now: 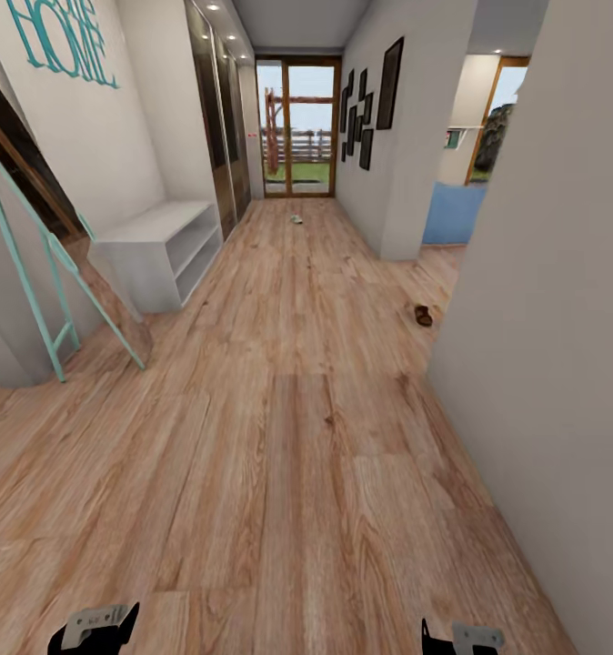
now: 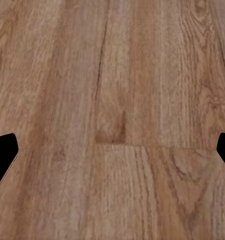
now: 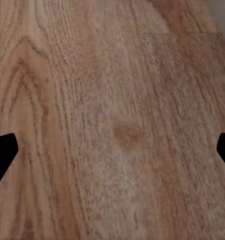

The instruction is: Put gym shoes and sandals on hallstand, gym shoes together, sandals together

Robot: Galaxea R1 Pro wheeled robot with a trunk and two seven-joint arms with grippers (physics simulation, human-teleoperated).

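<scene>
I'm still far off: both tools, left point(image 1: 95, 628) and right point(image 1: 461, 637), spread, empty over floor point(image 1: 288, 437). Sandal point(image 1: 423, 316) lies by right wall, shoe point(image 1: 295, 218) near far door, rack point(image 1: 161, 250) on left wall.

Lt brown wood-grain floor point(image 1: 297, 437), white rack point(image 1: 156, 250), dk brown sandal point(image 1: 423, 316), teal ladder point(image 1: 34, 273)

both arms tucked low at the head view's bottom edge; left gripper point(image 2: 112, 150) and right gripper point(image 3: 112, 150) spread wide (nothing between the fingers), pointing down
</scene>
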